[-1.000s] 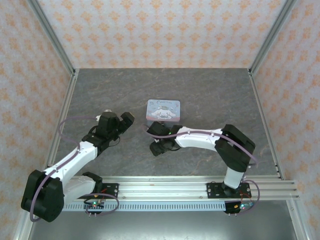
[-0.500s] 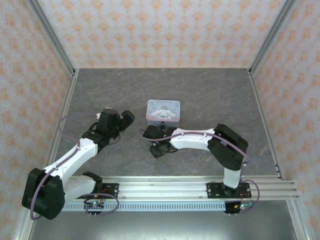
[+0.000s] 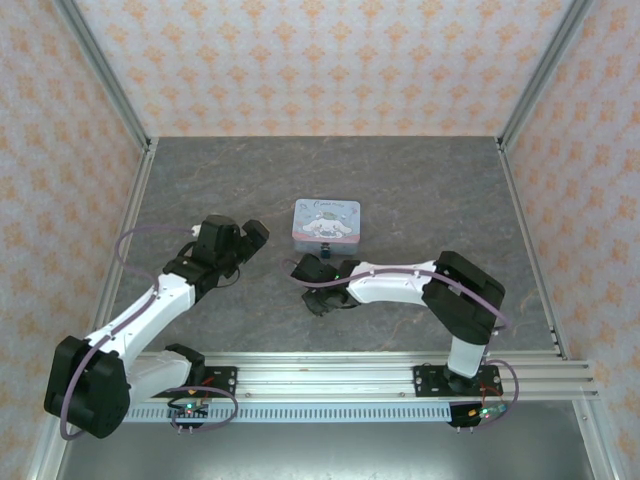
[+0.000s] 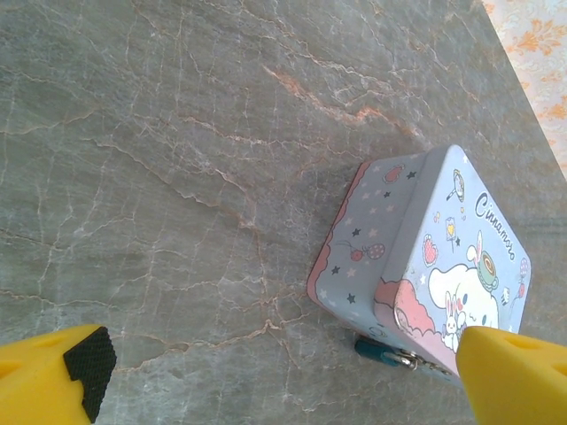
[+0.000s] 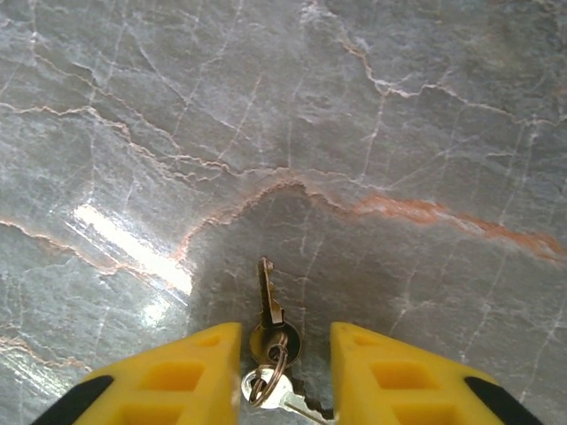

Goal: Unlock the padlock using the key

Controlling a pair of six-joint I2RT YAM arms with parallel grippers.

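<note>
- The left tool (image 4: 283,350) stands wide and empty, left of the tin (image 4: 416,257).
- The padlock (image 4: 376,351), probably the small bluish piece, sits against the tin's near side.
- The right tool (image 5: 285,335) stands narrow, with a finger on either side of the key (image 5: 266,297), which lies on the table (image 5: 399,133).

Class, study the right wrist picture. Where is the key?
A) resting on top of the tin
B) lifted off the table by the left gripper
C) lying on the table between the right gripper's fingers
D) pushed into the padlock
C: the key lies flat on the table, and the right gripper has its yellow fingers standing apart on either side of it.
</note>
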